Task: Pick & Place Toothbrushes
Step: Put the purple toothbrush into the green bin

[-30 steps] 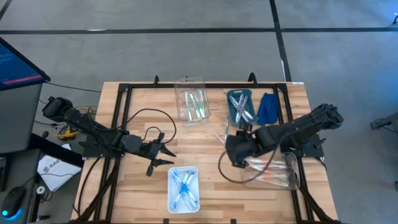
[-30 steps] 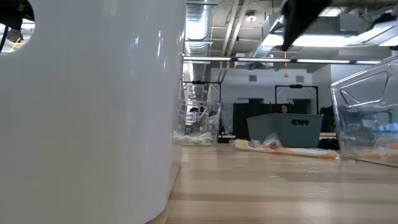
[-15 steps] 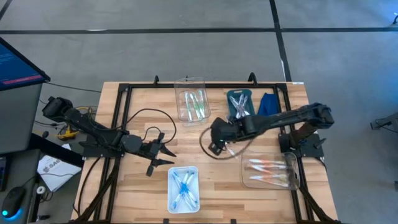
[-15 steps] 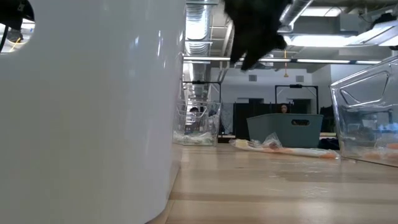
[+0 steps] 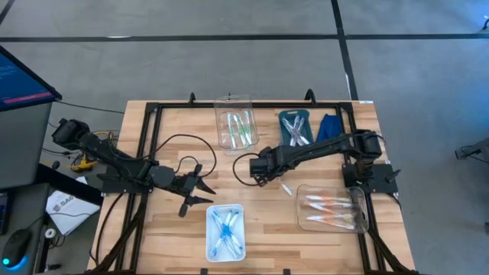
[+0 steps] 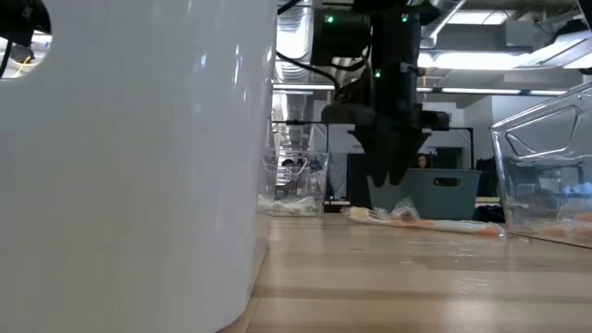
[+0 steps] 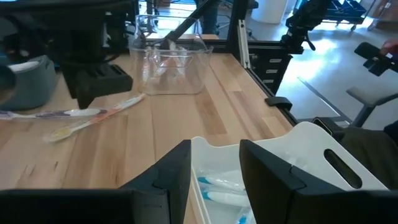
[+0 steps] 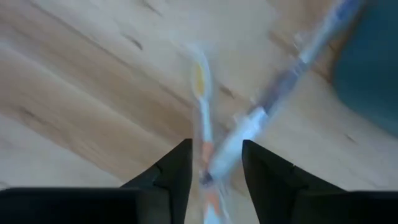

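Two loose toothbrushes lie crossed on the table's middle: an orange-handled toothbrush and a purple-and-white toothbrush, also seen as loose toothbrushes in the low view. My right gripper points down just above them, open, a finger on either side of the crossing, touching nothing that I can see. It shows as my right gripper in the high view. My left gripper waits open at centre left, beyond the near white bin.
A clear bin of green brushes and a teal bin stand at the far side, a folded blue cloth beside them. A clear bin of orange brushes sits near right. The white bin holds blue brushes.
My right gripper has swung from the orange-brush bin toward the table's middle and left, come down toward the loose toothbrushes, and rolled about its own axis. The toothbrushes have stayed where they lay.
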